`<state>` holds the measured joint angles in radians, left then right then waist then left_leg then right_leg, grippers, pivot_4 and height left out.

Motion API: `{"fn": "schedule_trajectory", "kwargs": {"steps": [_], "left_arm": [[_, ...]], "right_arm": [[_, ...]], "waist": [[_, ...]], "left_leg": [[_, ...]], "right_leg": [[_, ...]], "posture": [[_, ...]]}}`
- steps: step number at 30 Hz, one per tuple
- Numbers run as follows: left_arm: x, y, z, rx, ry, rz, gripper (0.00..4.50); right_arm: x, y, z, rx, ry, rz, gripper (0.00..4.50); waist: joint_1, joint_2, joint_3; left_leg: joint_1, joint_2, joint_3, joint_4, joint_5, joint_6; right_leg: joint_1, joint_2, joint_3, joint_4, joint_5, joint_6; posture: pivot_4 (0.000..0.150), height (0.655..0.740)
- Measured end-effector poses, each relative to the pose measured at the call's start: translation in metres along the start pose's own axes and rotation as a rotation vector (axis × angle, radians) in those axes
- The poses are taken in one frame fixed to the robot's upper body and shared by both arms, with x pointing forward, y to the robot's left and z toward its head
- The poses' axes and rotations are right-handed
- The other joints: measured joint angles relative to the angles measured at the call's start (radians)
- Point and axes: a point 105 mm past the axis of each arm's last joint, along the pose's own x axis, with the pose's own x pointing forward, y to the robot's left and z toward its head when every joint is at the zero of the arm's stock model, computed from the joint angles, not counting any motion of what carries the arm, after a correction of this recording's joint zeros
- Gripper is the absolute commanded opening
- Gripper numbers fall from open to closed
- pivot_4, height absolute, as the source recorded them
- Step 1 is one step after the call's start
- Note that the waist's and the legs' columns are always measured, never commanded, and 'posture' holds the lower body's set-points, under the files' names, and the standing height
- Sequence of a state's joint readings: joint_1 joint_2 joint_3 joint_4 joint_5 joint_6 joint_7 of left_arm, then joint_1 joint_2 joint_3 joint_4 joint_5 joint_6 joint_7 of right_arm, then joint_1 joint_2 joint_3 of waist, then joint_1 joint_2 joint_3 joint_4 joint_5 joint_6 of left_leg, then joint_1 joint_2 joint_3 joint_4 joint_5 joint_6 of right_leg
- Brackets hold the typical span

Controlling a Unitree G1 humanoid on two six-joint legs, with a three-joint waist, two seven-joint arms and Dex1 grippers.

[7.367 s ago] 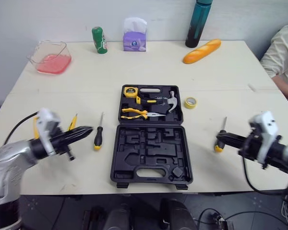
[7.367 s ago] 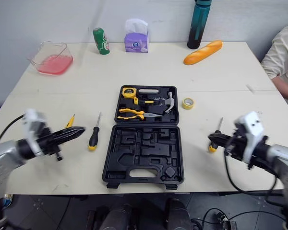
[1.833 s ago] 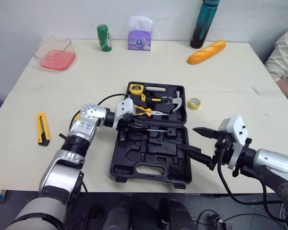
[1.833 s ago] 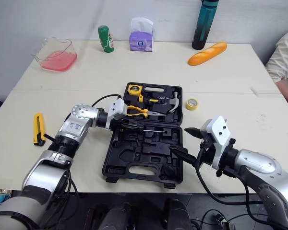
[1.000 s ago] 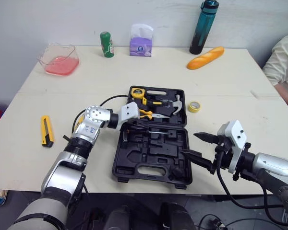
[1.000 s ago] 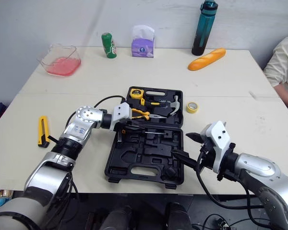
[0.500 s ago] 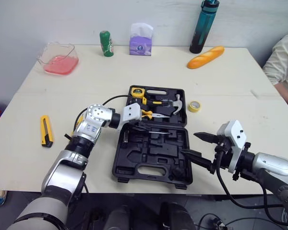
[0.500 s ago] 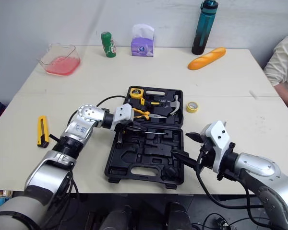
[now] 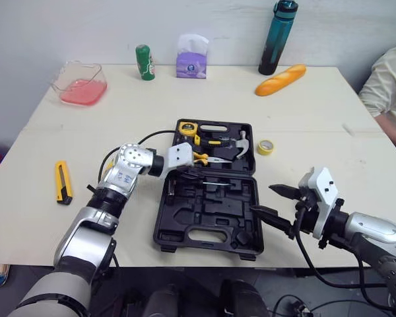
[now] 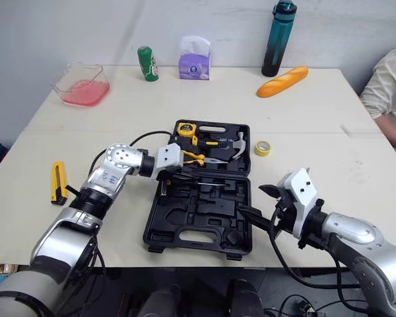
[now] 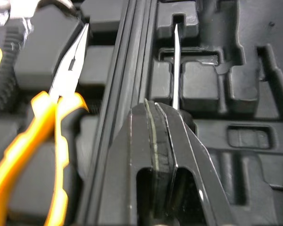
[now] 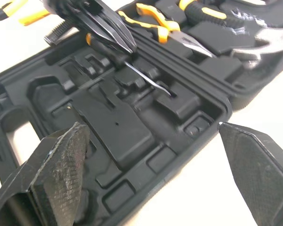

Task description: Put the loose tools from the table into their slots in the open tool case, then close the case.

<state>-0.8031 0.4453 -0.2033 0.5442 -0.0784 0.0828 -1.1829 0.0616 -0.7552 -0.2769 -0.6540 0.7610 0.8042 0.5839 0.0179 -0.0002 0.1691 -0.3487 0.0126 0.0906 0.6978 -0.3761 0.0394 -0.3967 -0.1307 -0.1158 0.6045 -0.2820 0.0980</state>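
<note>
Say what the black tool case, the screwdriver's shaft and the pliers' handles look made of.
Black moulded tool case: hard plastic probably, matte, with pressed-in slots. Thin shaft of the screwdriver: bare metal, bright glint along it. Yellow-handled pliers: grips look rubbery or plastic-coated, smooth; nose grey steel.

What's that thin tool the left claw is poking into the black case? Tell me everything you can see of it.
It is a screwdriver: a thin, shiny metal shaft and a black handle with a bit of yellow, mostly hidden by the left gripper, whose fingers are shut but not gripping it. It lies nearly flat along a moulded groove in the near half of the open black plastic tool case, tip in a notch.
</note>
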Motion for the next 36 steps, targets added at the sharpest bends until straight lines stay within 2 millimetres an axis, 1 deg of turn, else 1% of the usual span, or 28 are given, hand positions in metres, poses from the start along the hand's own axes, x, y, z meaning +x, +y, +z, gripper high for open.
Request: {"fn": "schedule_trajectory", "kwargs": {"steps": [2, 3, 4, 6, 7, 9, 10, 12, 14, 15, 18, 19, 20, 23, 25, 27, 28, 29, 34, 36], "left_arm": [[-0.025, -0.003, -0.007, -0.118, -0.058, 0.054, 2.36], [-0.043, -0.004, -0.009, -0.172, -0.089, 0.103, 2.86], [-0.056, -0.005, -0.012, -0.213, -0.106, 0.144, 3.25], [-0.095, -0.016, -0.014, -0.292, -0.145, 0.254, 4.21], [-0.111, -0.022, -0.020, -0.336, -0.144, 0.300, 4.45], [-0.146, -0.044, -0.038, -0.431, -0.115, 0.412, 4.45], [-0.158, -0.052, -0.047, -0.471, -0.096, 0.453, 4.45], [-0.190, -0.075, -0.068, -0.568, -0.059, 0.581, 4.45], [-0.222, -0.091, -0.084, -0.636, -0.030, 0.721, 4.45], [-0.235, -0.098, -0.089, -0.657, -0.017, 0.775, 4.45], [-0.295, -0.126, -0.105, -0.726, 0.037, 1.018, 4.45], [-0.311, -0.132, -0.107, -0.734, 0.048, 1.084, 4.45], [-0.320, -0.135, -0.108, -0.733, 0.055, 1.123, 4.45], [-0.337, -0.137, -0.111, -0.710, 0.092, 1.195, 4.45], [-0.344, -0.134, -0.111, -0.700, 0.101, 1.228, 4.45], [-0.343, -0.126, -0.108, -0.684, 0.084, 1.226, 4.45], [-0.339, -0.122, -0.105, -0.675, 0.073, 1.205, 4.45], [-0.333, -0.119, -0.101, -0.666, 0.066, 1.172, 4.45], [-0.280, -0.103, -0.065, -0.617, -0.004, 0.880, 4.45], [-0.238, -0.091, -0.031, -0.544, -0.050, 0.649, 4.45]], "right_arm": [[-0.015, -0.016, -0.004, 0.020, 0.015, -0.065, 4.50], [-0.025, -0.025, -0.005, 0.028, 0.023, -0.100, 4.50], [-0.033, -0.031, -0.006, 0.034, 0.028, -0.126, 4.50], [-0.057, -0.049, -0.008, 0.047, 0.054, -0.189, 4.50], [-0.068, -0.057, -0.010, 0.059, 0.071, -0.224, 4.50], [-0.096, -0.074, -0.017, 0.086, 0.112, -0.299, 4.50], [-0.105, -0.080, -0.020, 0.095, 0.124, -0.327, 4.50], [-0.126, -0.092, -0.026, 0.114, 0.151, -0.377, 4.50], [-0.144, -0.103, -0.033, 0.140, 0.166, -0.432, 4.50], [-0.151, -0.107, -0.035, 0.145, 0.178, -0.450, 4.50], [-0.175, -0.125, -0.044, 0.165, 0.208, -0.528, 4.50], [-0.182, -0.130, -0.046, 0.173, 0.210, -0.552, 4.50], [-0.184, -0.133, -0.046, 0.172, 0.203, -0.565, 4.50], [-0.186, -0.142, -0.040, 0.156, 0.173, -0.582, 4.50], [-0.182, -0.143, -0.039, 0.148, 0.173, -0.576, 4.50], [-0.170, -0.139, -0.036, 0.129, 0.172, -0.542, 4.50], [-0.164, -0.135, -0.035, 0.124, 0.169, -0.529, 4.50], [-0.158, -0.131, -0.035, 0.122, 0.165, -0.514, 4.50], [-0.122, -0.096, -0.030, 0.122, 0.120, -0.424, 4.50], [-0.097, -0.072, -0.026, 0.127, 0.067, -0.394, 4.50]], "waist": [[-0.008, 0.000, 0.002], [-0.012, 0.001, 0.003], [-0.013, 0.000, 0.004], [-0.019, 0.001, 0.005], [-0.021, 0.001, 0.005], [-0.020, 0.001, 0.006], [-0.019, 0.001, 0.007], [-0.019, 0.001, 0.008], [-0.015, 0.000, 0.009], [-0.012, 0.000, 0.009], [-0.015, 0.001, 0.010], [-0.014, 0.001, 0.010], [-0.013, 0.002, 0.010], [-0.009, 0.005, 0.011], [-0.010, 0.005, 0.011], [-0.011, 0.005, 0.011], [-0.012, 0.006, 0.011], [-0.013, 0.006, 0.011], [-0.015, 0.005, 0.011], [-0.010, 0.004, 0.011]], "left_leg": [[-0.005, 0.000, 0.000, 0.000, 0.001, 0.000], [-0.006, 0.000, 0.000, 0.000, 0.001, 0.000], [-0.007, 0.000, 0.000, 0.000, 0.001, 0.000], [-0.007, 0.000, 0.000, -0.001, 0.000, 0.000], [-0.007, 0.000, 0.000, -0.001, 0.000, 0.000], [-0.006, 0.000, 0.000, -0.001, -0.001, 0.001], [-0.005, 0.000, 0.000, -0.002, -0.002, 0.001], [-0.003, 0.000, 0.000, -0.002, -0.004, 0.002], [-0.004, 0.000, -0.002, -0.002, -0.006, -0.001], [-0.003, 0.000, -0.002, -0.002, -0.008, -0.004], [-0.004, 0.000, -0.001, -0.004, -0.008, -0.005], [-0.004, 0.000, -0.001, -0.005, -0.008, -0.006], [-0.004, 0.000, -0.001, -0.006, -0.008, -0.006], [-0.006, 0.000, 0.002, -0.008, -0.007, -0.008], [-0.006, 0.000, 0.003, -0.012, -0.006, -0.010], [-0.006, 0.000, 0.003, -0.014, -0.005, -0.011], [-0.006, 0.000, 0.003, -0.015, -0.005, -0.012], [-0.006, 0.000, 0.003, -0.016, -0.005, -0.012], [-0.006, 0.000, 0.003, -0.016, -0.004, -0.012], [-0.006, 0.000, 0.003, -0.015, -0.003, -0.013]], "right_leg": [[-0.005, 0.001, -0.001, 0.004, 0.000, 0.000], [-0.006, 0.001, -0.001, 0.004, 0.000, 0.000], [-0.006, 0.001, -0.002, 0.004, 0.000, 0.000], [-0.006, 0.001, -0.002, 0.002, 0.000, 0.000], [-0.005, 0.001, -0.002, 0.001, 0.000, 0.001], [-0.004, 0.001, -0.002, -0.002, 0.000, 0.001], [-0.001, 0.001, -0.002, -0.003, 0.000, 0.001], [0.000, 0.000, -0.001, -0.008, 0.001, 0.002], [-0.001, 0.000, -0.001, -0.009, 0.001, 0.001], [-0.001, -0.001, -0.001, -0.009, 0.001, 0.001], [-0.004, -0.002, 0.000, -0.009, 0.000, -0.001], [-0.004, -0.002, 0.000, -0.009, 0.000, -0.002], [-0.005, -0.002, 0.000, -0.009, 0.000, -0.002], [-0.012, -0.002, 0.003, -0.006, 0.000, -0.003], [-0.013, -0.002, 0.002, -0.006, -0.001, -0.004], [-0.015, -0.002, 0.002, -0.005, -0.001, -0.005], [-0.016, -0.002, 0.002, -0.004, -0.002, -0.006], [-0.016, -0.002, 0.002, -0.004, -0.002, -0.006], [-0.015, -0.001, 0.002, -0.003, -0.002, -0.006], [-0.015, -0.001, 0.002, -0.003, -0.002, -0.006]], "posture": [[0.150, 0.7400], [0.150, 0.7400], [0.150, 0.7400], [0.150, 0.7400], [0.150, 0.7400], [0.150, 0.7400], [0.150, 0.7400], [0.150, 0.7400], [0.150, 0.7400], [0.150, 0.7400], [0.150, 0.7400], [0.150, 0.7400], [0.150, 0.7400], [0.150, 0.7400], [0.150, 0.7400], [0.150, 0.7400], [0.150, 0.7400], [0.150, 0.7400], [0.150, 0.7400], [0.150, 0.7400]]}}
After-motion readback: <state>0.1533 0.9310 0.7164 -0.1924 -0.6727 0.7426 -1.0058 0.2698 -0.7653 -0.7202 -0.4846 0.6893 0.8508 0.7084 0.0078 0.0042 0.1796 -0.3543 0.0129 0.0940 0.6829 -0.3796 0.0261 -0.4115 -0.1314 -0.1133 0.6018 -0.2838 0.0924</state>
